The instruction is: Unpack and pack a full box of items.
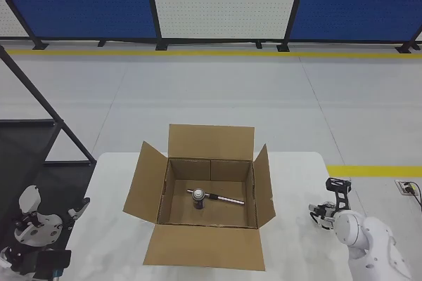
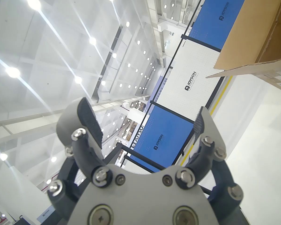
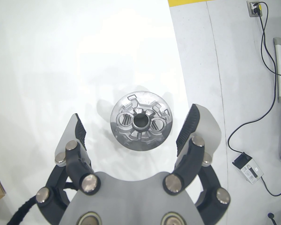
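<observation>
Cardboard box sits in the middle of the white table, all four flaps folded outward and its far flap reaching to the table's far edge. On the box floor lies a small round metal part, and a thin rod runs from it toward the box's right wall; the two appear to touch.

Near the table's right edge, apart from the box's right flap, a ribbed metal disc lies flat on the bare surface, its centre hole facing up. The right gripper reaches toward it at a slant, with its fingers spread wide – one pad on either side of the disc, a clear strip of table showing between each pad and the disc's rim.

The left gripper is off the table's left edge, by the near left corner, and tilts upward toward the ceiling lights – its two ribbed pads stand well apart. One brown flap of the box shows farther off in its wrist view.
</observation>
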{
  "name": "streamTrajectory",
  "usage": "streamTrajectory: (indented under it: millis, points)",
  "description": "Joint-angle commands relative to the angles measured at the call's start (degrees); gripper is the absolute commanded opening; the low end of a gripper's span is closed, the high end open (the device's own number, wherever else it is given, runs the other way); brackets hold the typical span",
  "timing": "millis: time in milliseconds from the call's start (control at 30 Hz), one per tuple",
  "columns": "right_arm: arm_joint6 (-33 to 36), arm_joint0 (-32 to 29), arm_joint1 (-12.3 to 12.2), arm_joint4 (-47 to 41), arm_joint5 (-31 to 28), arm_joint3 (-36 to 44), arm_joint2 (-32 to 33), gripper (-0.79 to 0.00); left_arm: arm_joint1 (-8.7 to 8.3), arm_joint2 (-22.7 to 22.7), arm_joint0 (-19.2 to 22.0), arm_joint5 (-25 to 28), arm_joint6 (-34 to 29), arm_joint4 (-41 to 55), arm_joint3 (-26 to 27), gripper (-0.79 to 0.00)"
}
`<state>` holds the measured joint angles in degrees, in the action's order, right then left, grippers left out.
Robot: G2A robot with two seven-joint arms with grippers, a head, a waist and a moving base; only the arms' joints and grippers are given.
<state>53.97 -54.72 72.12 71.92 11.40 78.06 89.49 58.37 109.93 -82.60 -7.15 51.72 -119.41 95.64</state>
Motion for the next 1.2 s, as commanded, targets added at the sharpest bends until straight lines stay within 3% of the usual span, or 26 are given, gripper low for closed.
streamTrajectory:
  millis: [0,67,133,167,467,600,700,933,1167]
  points:
    - [-0.09,-0.09,-0.04,-0.13,0.09,0.04,0.02,-0.265,0.00,0.00,0.00,0.00,0.00,0.00,0.00,0.000]
    - [-0.17,-0.17,-0.06,-0.22,0.34,0.02,0.05,-0.400,0.00,0.00,0.00,0.00,0.00,0.00,0.00,0.000]
    - [-0.35,-0.27,-0.07,-0.24,0.94,0.11,0.08,-0.431,0.00,0.00,0.00,0.00,0.00,0.00,0.00,0.000]
    - [-0.43,-0.31,-0.08,-0.28,1.01,0.16,0.13,-0.486,0.00,0.00,0.00,0.00,0.00,0.00,0.00,0.000]
    - [-2.05,-1.92,-0.30,-1.83,2.39,3.52,1.84,-0.662,0.00,0.00,0.00,0.00,0.00,0.00,0.00,0.000]
    - [-3.17,-4.87,-0.65,-3.42,1.69,10.60,4.50,-0.702,0.00,0.00,0.00,0.00,0.00,0.00,0.00,0.000]
    - [-3.54,-7.70,-0.95,-3.88,0.92,17.65,6.72,-0.785,0.00,0.00,0.00,0.00,0.00,0.00,0.00,0.000]
    - [-2.47,-15.41,-1.57,-4.63,-3.34,39.87,10.95,-0.785,0.00,0.00,0.00,0.00,0.00,0.00,0.00,0.000]
    - [-0.67,-18.86,-2.05,-4.03,-9.95,54.78,9.81,-0.785,0.00,0.00,0.00,0.00,0.00,0.00,0.00,0.000]
